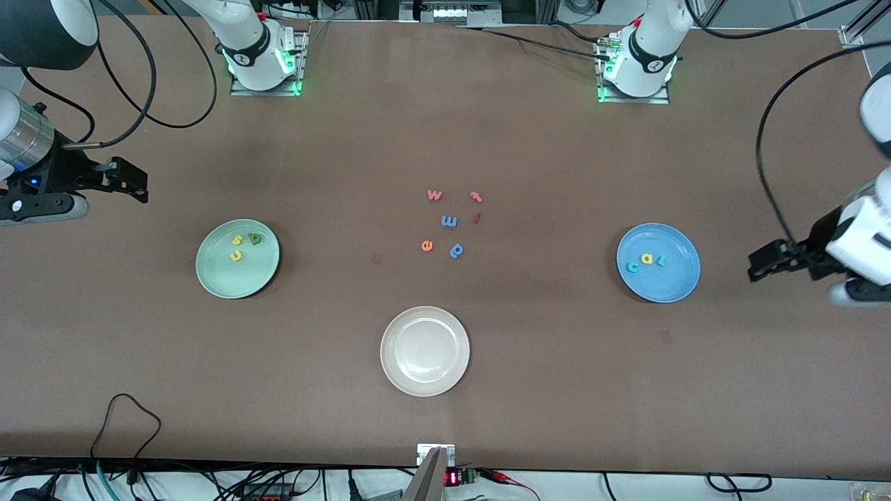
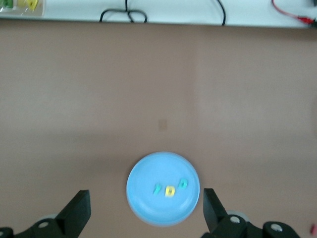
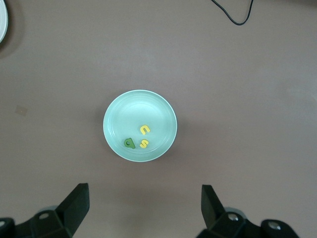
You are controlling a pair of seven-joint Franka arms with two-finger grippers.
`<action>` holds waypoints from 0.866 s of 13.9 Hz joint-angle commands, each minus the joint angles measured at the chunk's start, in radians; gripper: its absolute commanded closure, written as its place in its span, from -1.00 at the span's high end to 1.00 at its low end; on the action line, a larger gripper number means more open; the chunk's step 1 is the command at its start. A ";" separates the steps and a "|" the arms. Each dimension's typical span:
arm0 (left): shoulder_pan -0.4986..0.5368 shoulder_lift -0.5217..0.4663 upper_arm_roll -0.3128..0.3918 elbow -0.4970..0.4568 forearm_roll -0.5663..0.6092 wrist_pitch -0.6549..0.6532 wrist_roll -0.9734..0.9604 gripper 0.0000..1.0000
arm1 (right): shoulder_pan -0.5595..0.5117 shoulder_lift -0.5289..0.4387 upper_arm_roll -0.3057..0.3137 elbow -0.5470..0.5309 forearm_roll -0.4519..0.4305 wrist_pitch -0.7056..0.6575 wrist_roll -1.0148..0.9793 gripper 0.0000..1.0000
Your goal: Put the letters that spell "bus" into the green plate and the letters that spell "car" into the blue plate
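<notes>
Sorting looks done: b, u, s (image 3: 140, 137) in green plate (image 3: 119, 111), c, a, r (image 1: 647, 261) in blue plate (image 1: 679, 243). Left tool (image 2: 143, 210) and right tool (image 3: 143, 208) wide open, empty, raised beside their plates. You need only park.

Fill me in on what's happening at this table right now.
Nothing is being handled. The left gripper and the right gripper are both open and empty, each held up at its own end of the table. The green plate holds b, u and s; the blue plate holds c, a and r. Leftover letters lie mid-table, with an off-white plate nearer the camera.
</notes>
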 commanded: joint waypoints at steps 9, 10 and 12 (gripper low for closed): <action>0.190 -0.237 -0.187 -0.297 -0.003 0.013 0.006 1.00 | -0.021 0.020 -0.007 0.021 0.099 -0.021 0.007 1.00; 0.191 -0.254 -0.189 -0.323 -0.005 0.013 0.003 1.00 | -0.021 0.020 -0.007 0.021 0.099 -0.021 0.007 1.00; 0.194 -0.255 -0.189 -0.322 -0.005 0.009 -0.005 1.00 | -0.020 0.022 -0.007 0.021 0.097 -0.020 0.005 1.00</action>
